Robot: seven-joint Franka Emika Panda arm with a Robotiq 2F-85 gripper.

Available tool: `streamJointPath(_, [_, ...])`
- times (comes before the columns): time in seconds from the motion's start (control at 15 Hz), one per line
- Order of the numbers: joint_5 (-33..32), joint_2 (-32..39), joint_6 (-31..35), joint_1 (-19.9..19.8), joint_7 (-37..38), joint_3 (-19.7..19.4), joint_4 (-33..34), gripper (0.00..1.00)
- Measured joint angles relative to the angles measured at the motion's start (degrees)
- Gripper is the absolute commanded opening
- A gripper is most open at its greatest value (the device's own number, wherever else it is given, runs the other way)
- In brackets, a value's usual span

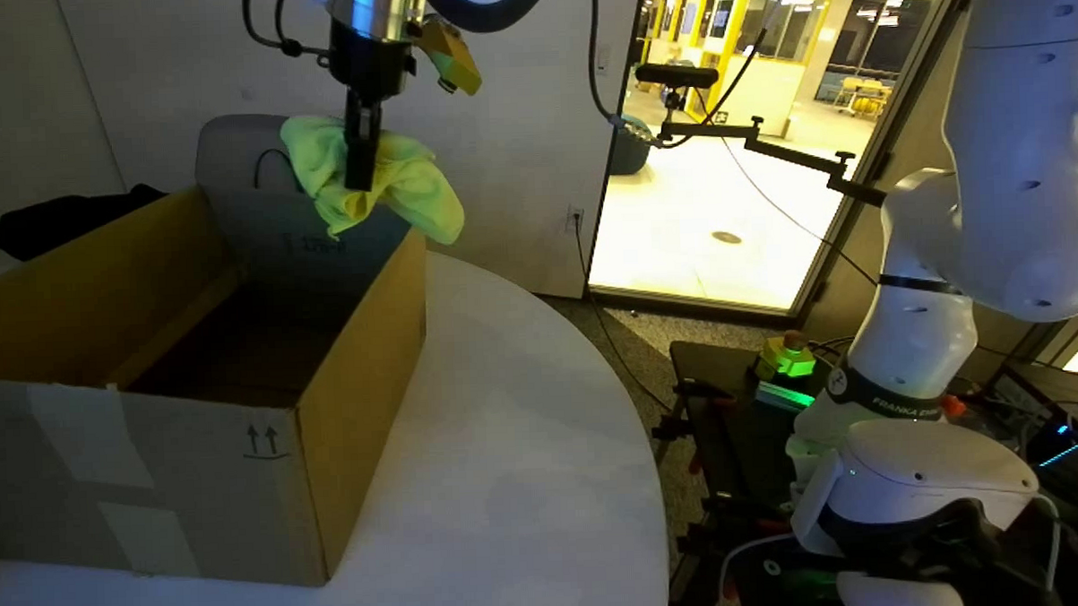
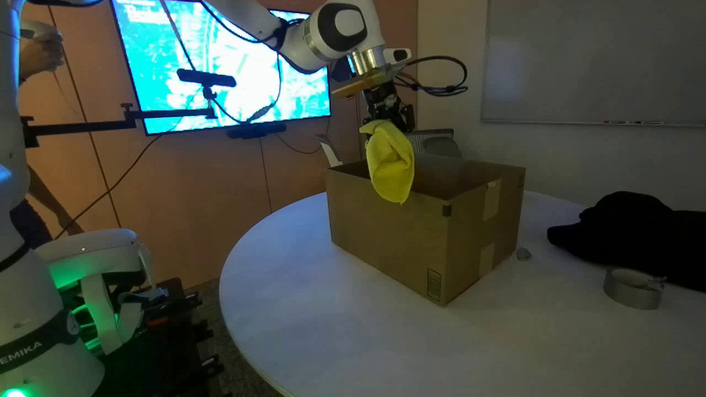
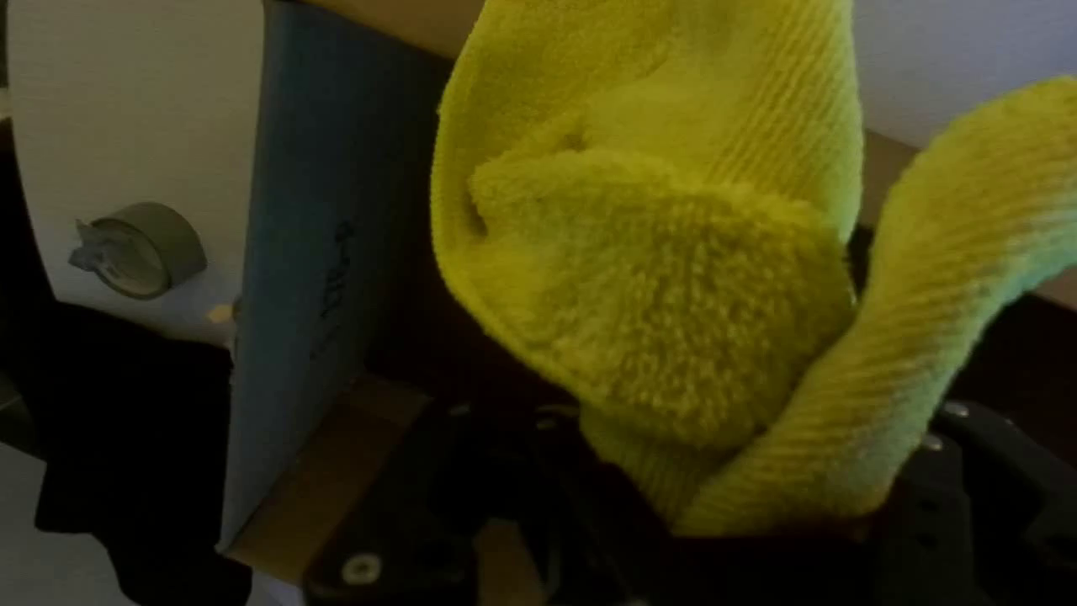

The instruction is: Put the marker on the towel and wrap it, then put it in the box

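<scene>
Bunched yellow-green cloth, the towel (image 1: 423, 195), hangs from my gripper (image 1: 361, 176), which is shut on it. In both exterior views this bundle is up at the height of the rim of the open cardboard box (image 1: 372, 407), over its far end in an exterior view. One fold of the towel (image 2: 390, 162) drops in front of the wall of the box (image 2: 386, 237) in an exterior view. The wrist view is largely filled by the towel (image 3: 673, 320), which covers the fingertips; the blue-grey lit wall of the box (image 3: 311, 252) stands beside it. The marker is hidden or out of view.
A white round table (image 1: 518, 465) carries the box. Beyond the box lie a grey tape roll (image 2: 633, 290), a small grey scrap (image 2: 523, 254) and a black cloth heap (image 2: 640, 231). A chair (image 1: 233, 157) stands behind the table.
</scene>
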Motion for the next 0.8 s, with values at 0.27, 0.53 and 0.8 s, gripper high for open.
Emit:
streamJointPath(0.27, [0.0,9.85,-0.98,2.28,2.22,0.4,10.42,0.0])
streamJointPath(0.53, [0.0,20.21,-2.89,4.37,4.58,0.41,20.09,0.0])
streamJointPath(0.8, [0.0,29.62,-6.98,6.29,5.38,0.39,29.33,0.26])
